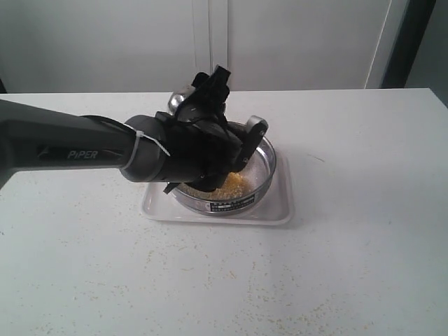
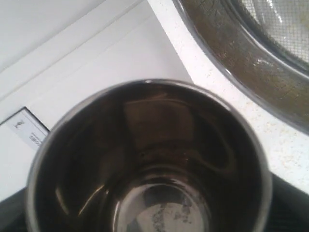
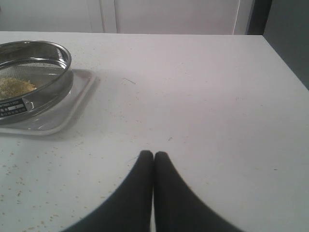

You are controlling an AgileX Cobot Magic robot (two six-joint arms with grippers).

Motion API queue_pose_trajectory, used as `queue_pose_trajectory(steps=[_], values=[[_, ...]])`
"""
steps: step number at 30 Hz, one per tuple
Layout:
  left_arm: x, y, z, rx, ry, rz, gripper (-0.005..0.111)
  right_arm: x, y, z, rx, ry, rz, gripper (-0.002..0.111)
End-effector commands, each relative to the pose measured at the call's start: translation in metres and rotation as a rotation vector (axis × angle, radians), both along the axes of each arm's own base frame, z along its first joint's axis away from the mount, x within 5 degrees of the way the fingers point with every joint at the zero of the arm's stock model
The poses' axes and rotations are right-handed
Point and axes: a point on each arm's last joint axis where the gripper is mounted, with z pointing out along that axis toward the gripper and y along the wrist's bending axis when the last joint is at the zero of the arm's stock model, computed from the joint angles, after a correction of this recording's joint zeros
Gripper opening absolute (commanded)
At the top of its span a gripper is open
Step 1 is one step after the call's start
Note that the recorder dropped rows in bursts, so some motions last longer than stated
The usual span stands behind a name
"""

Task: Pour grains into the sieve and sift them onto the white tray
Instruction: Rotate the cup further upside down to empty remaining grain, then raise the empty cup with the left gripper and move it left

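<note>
Two grippers are in view for your log. Your left gripper (image 1: pixel 208 82) hangs over the rear-left edge of the sieve (image 1: pixel 264 171) as the exterior view shows it. Its fingers are clamped on the steel cup (image 2: pixel 145 145), though the pads themselves are hidden. The cup is tipped so its mouth faces the wrist camera, and only a faint dusting lies on its bottom. The grains (image 1: pixel 232 185) lie as a golden-yellow heap on the mesh inside the sieve. The sieve stands flat on the white tray (image 1: pixel 281 210), its label strip (image 1: pixel 231 205) facing the exterior camera. Your right gripper (image 3: pixel 153 159) is low over the table (image 3: pixel 203 96), well apart from the tray, its fingers pressed together and holding nothing. Stray specks dot the table around the tray.
</note>
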Motion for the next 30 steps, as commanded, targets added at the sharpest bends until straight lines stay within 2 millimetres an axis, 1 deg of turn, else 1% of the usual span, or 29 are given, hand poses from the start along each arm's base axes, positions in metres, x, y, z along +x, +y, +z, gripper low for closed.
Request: queue_pose_trajectory(steps=[1,6,10,15,24,30], values=[[0.003,0.007,0.006,-0.147,-0.019,0.086,0.000,0.000,0.000,-0.001,0.000,-0.013,-0.003,0.000],[0.004,0.012,0.008,-0.299,-0.028,0.166,0.000,0.000,0.000,-0.001,0.000,-0.013,-0.003,0.000],[0.003,0.019,0.017,-0.469,0.006,0.236,0.000,0.000,0.000,-0.001,0.000,-0.013,-0.003,0.000],[0.005,0.034,0.029,-0.652,0.102,0.328,0.000,0.000,0.000,-0.001,0.000,-0.013,-0.003,0.000],[0.006,0.062,0.056,-0.980,0.251,0.478,0.000,0.000,0.000,-0.001,0.000,-0.013,-0.003,0.000],[0.009,0.080,0.071,-1.126,0.286,0.534,0.000,0.000,0.000,-0.001,0.000,-0.013,-0.003,0.000]])
